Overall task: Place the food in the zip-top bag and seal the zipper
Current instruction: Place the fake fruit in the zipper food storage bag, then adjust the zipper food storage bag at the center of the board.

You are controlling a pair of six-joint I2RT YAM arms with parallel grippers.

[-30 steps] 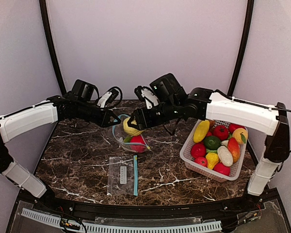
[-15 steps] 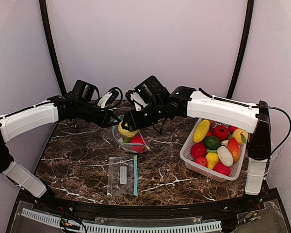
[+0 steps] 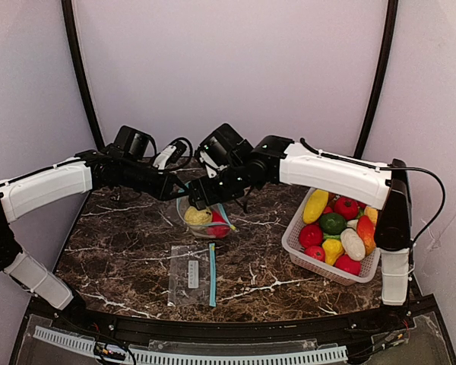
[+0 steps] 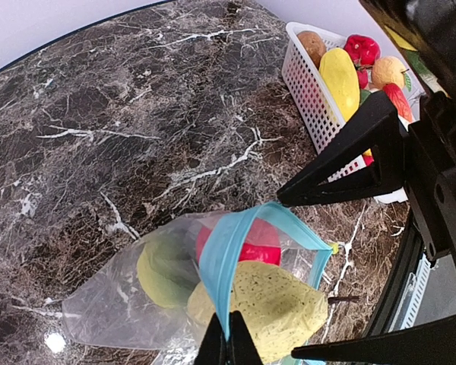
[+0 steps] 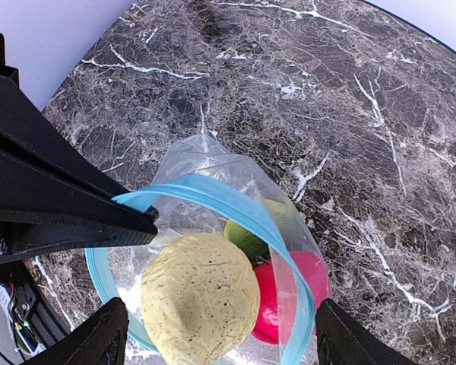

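Observation:
A clear zip-top bag [image 3: 207,218] with a blue zipper rim [image 5: 213,199] stands open on the marble table. Inside it lie food pieces: a speckled yellow lemon [image 5: 201,296], a red fruit [image 5: 296,293] and a green one [image 5: 251,237]. My left gripper [image 4: 228,340] is shut on the blue rim, holding the mouth up; in the top view it [image 3: 178,190] sits at the bag's left. My right gripper [image 5: 220,334] hangs open right over the mouth, its fingers [image 5: 106,338] clear of the lemon on both sides. From above, that gripper [image 3: 200,200] hides part of the bag.
A white slotted basket [image 3: 296,247] full of more toy fruit and vegetables stands at the right, also seen as the basket [image 4: 308,84] in the left wrist view. A second, flat zip-top bag [image 3: 190,275] lies on the table nearer the front.
The right arm swung left and down over the bag mouth, its jaws spread, and the yellow lemon it carried now lies in the bag. The left arm held still.

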